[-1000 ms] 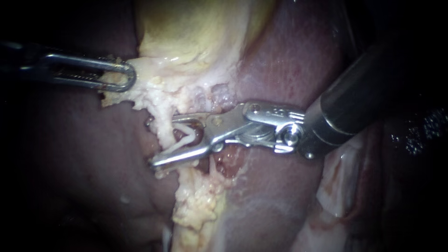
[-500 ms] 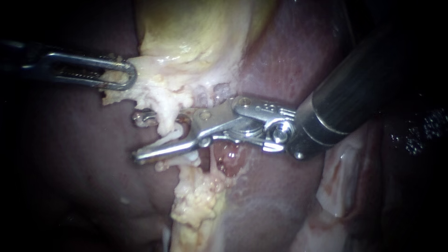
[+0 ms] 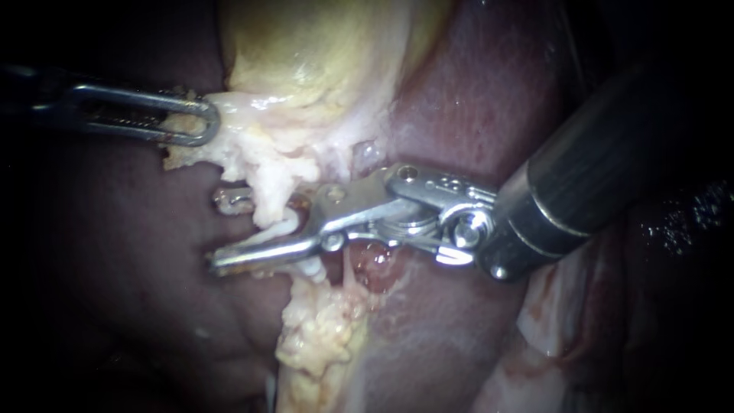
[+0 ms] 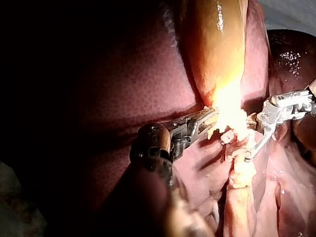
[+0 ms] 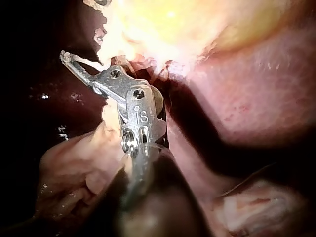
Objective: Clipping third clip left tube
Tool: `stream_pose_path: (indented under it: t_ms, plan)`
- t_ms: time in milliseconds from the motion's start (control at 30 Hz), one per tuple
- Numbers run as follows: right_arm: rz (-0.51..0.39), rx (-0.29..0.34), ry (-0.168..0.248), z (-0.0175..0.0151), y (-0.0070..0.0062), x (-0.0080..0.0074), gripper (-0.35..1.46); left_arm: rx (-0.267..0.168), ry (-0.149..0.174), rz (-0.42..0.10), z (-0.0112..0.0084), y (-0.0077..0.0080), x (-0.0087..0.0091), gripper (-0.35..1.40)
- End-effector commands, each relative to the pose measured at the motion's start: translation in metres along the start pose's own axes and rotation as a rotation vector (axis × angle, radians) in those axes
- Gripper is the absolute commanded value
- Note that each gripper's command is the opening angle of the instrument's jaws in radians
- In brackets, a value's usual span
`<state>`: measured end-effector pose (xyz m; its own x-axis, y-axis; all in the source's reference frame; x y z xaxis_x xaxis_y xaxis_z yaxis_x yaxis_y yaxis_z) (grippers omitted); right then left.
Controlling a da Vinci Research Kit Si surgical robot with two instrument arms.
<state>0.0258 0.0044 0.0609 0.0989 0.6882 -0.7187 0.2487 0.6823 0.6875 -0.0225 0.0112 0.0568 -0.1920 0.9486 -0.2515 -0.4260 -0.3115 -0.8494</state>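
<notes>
In the endoscope view a thin pale tube (image 3: 284, 224) runs down from the ragged yellowish tissue under the gallbladder (image 3: 321, 46). My right instrument (image 3: 218, 229) comes in from the right. Its jaws stand open astride the tube, one above and one below, and their tips reach past it to the left. My left instrument (image 3: 200, 122) enters from the left, shut on the pale tissue at the gallbladder's lower edge and holding it leftward. The left wrist view shows those jaws (image 4: 210, 121) clamped on bright tissue, with my right instrument (image 4: 248, 143) just beyond.
Dark red liver (image 3: 459, 99) surrounds the site on both sides. A lumpy yellow strip of fat (image 3: 321, 329) hangs below the tube. A raw red pocket (image 3: 376, 268) lies under the right instrument's hinge. Pale folded tissue (image 3: 558, 306) sits at lower right.
My right instrument has slid leftward, so its open jaws now reach well past the tube. The left instrument keeps its hold and has barely moved.
</notes>
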Motion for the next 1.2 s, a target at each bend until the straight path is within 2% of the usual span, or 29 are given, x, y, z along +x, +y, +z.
stream_pose_path:
  t_ms: [33,200,400,533,600,833,1200]
  plan:
    - [0.009,-0.007,0.002,-0.0001,0.0,0.0,0.38,0.0,0.0,0.0,0.0,0.0,0.0,-0.35]
    - [0.044,-0.006,0.008,-0.0004,-0.0002,0.0,0.26,0.0,0.0,0.0,0.0,0.0,0.0,-0.35]
    - [0.062,-0.017,0.01,-0.0008,-0.0004,-0.0001,0.01,0.0,0.0,0.0,0.0,0.0,0.0,-0.35]
    - [0.091,-0.016,0.013,-0.0009,-0.0005,-0.0001,-0.19,0.0,0.0,0.0,0.0001,0.0,0.0,-0.35]
    - [0.097,-0.015,0.013,-0.001,-0.0005,-0.0001,-0.35,0.0,0.0,0.0,0.0001,0.0,0.0,-0.35]
    - [0.175,-0.022,0.002,-0.0011,-0.0005,-0.0001,-0.35,0.0,0.0,0.0,0.0001,0.0,0.0,-0.35]
    - [0.193,-0.027,0.005,-0.0012,0.0,-0.0002,-0.35,0.0,0.0,0.0,0.0001,0.0,0.0001,-0.35]
